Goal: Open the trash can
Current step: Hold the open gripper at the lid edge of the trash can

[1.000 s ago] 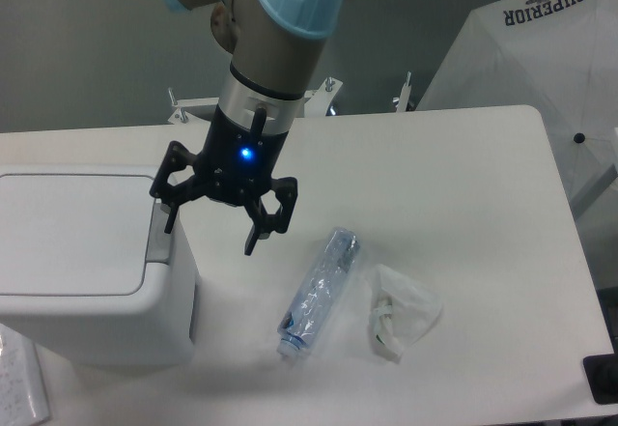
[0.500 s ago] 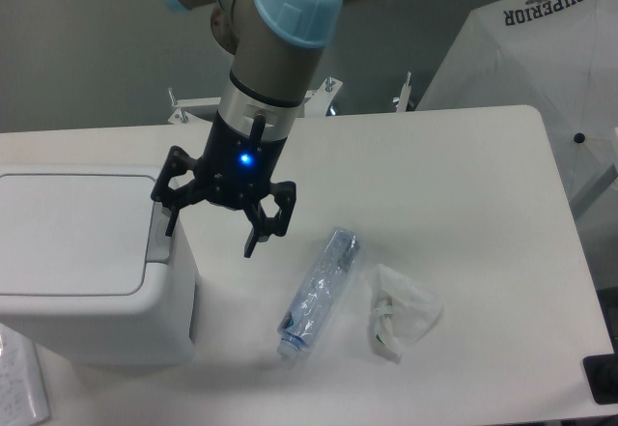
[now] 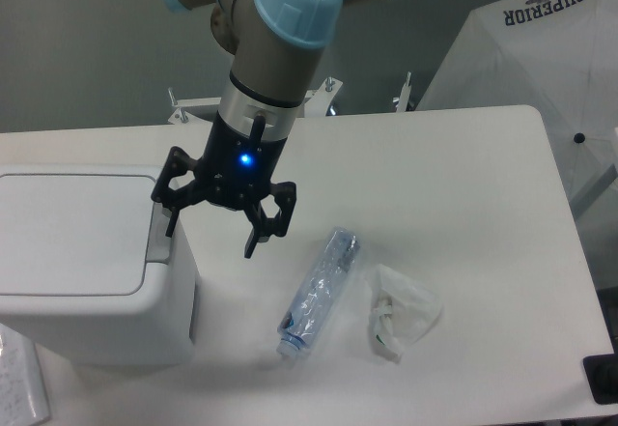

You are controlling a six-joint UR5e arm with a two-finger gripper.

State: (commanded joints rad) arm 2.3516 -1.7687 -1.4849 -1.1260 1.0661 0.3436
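A large boxy trash can [image 3: 82, 271] of smooth white plastic is sitting at the 9 o'clock edge of the white table [image 3: 454, 175], its corners rounded and its flat lid [image 3: 68, 233] lying closed on top. A narrow grey push-button strip [image 3: 159, 238] is running along the lid's right edge. The arm is reaching down from 12 o'clock, its wrist carrying pale blue caps and a small blue light glowing on the black gripper body. The gripper [image 3: 211, 228] is hanging with its two black fingers spread wide and nothing between them; one fingertip [image 3: 171, 223] is showing right at the grey strip, though whether it is touching the strip cannot be told, while the other fingertip is hanging over bare table beside the can's right wall. Toward 5 o'clock from the gripper, a clear crinkled plastic bottle [image 3: 319, 293] is lying on its side, cap end pointing to 7 o'clock. Just beside it at 3 o'clock, a crumpled piece of translucent white plastic wrap [image 3: 401, 310] is resting on the table. A white sheet printed with the word SUPERIOR [image 3: 546, 6] is showing at 1 o'clock beyond the table.
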